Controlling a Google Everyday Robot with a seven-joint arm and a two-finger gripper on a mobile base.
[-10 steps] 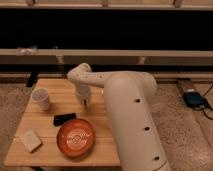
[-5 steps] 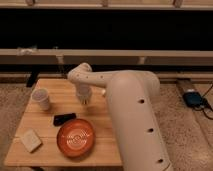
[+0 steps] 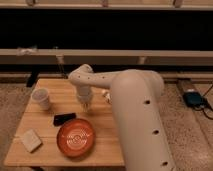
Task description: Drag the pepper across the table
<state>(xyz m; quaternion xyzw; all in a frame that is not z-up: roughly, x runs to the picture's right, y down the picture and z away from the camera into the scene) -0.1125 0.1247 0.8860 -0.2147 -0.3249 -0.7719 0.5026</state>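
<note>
Edging nearer the plate over the past half second, the robot's gripper (image 3: 86,105) now points straight down at the middle of the worktop (image 3: 55,86), its tip at or just above the pale wooden planks. Whether the gripper is clenched or released cannot be told from this angle. The pepper cannot be made out; if it lies beneath the gripper's tip, it is hidden there.

The bulky white arm (image 3: 135,115) reaches in from the right foreground and bends back over the worktop's right half, covering that edge. An orange-red plate (image 3: 75,137) sits near the front edge, just in front of the gripper and a little to its left in the camera view. A flat black block (image 3: 65,119) lies just beside the plate's far rim. A white cup (image 3: 41,98) stands upright towards the left side, well apart from the gripper. A pale, flat square object (image 3: 31,140) rests at the front left corner. A small whitish item (image 3: 105,94) shows beside the arm.
</note>
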